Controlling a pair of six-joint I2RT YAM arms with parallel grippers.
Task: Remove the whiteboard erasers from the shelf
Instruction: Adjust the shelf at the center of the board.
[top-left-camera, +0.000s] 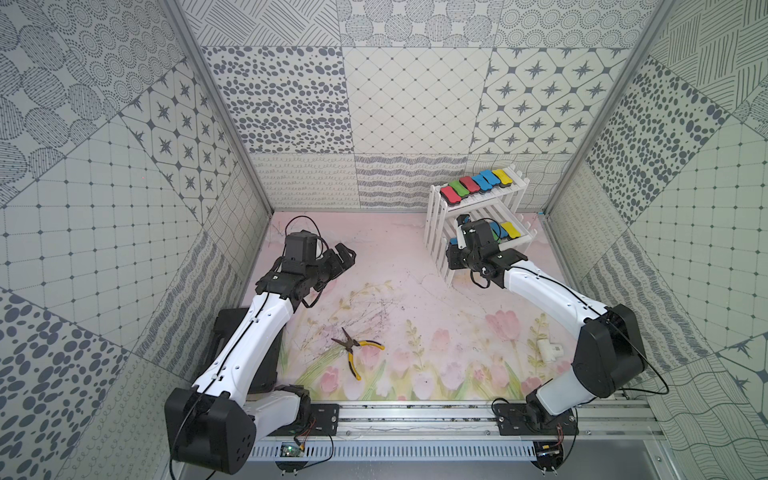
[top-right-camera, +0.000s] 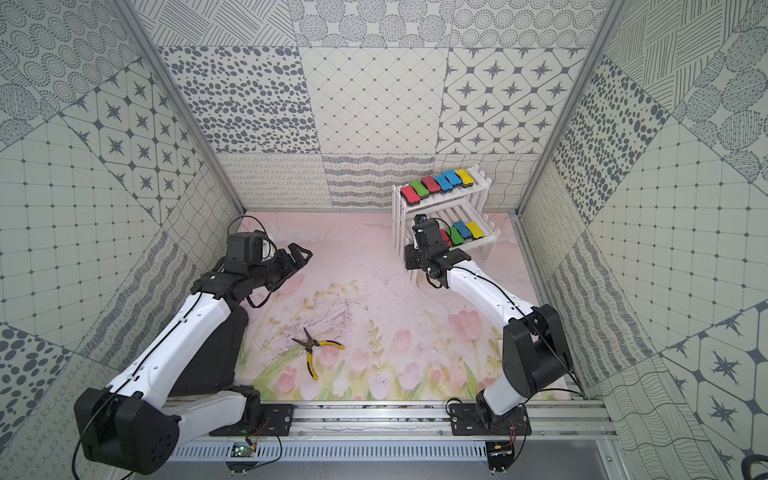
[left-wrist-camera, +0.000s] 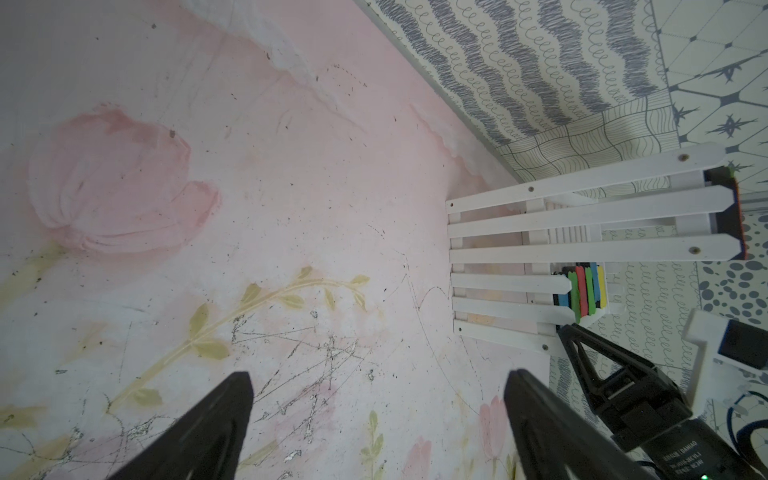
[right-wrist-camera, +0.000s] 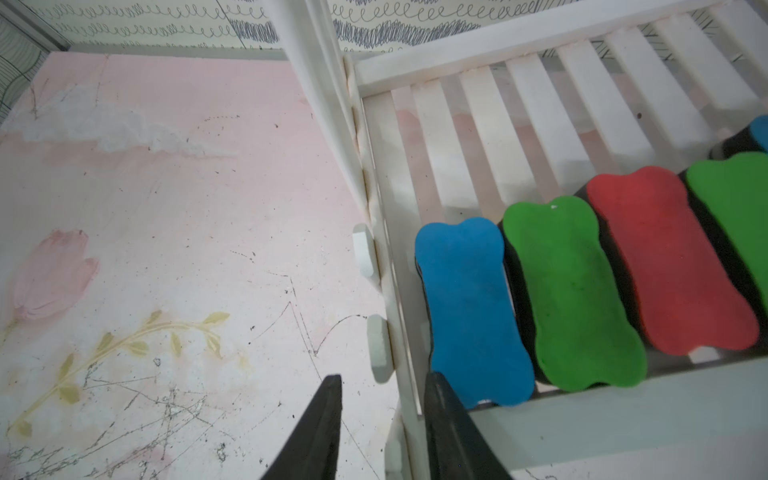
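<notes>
The white two-tier shelf (top-left-camera: 435, 216) (top-right-camera: 400, 208) stands at the back right. A row of whiteboard erasers (top-left-camera: 478, 185) (top-right-camera: 440, 182) fills its top tier, and more erasers (top-left-camera: 510, 230) (top-right-camera: 462, 232) lie on the lower tier. My right gripper (right-wrist-camera: 384, 382) is at the lower tier's left front corner, its narrowed jaws straddling the shelf's side rail (right-wrist-camera: 401, 332). One finger is inside by the blue eraser (right-wrist-camera: 469, 307), and a gap shows at the outer finger. Green (right-wrist-camera: 569, 291) and red (right-wrist-camera: 665, 257) erasers lie beside the blue one. My left gripper (top-left-camera: 347, 255) (left-wrist-camera: 380, 378) hangs open and empty over the mat.
Yellow-handled pliers (top-left-camera: 355, 347) (top-right-camera: 316, 349) lie on the flowered mat at front left. A black case (top-left-camera: 232, 332) sits under my left arm. A small white object (top-left-camera: 550, 349) lies near my right arm's elbow. Patterned walls close in the back and both sides.
</notes>
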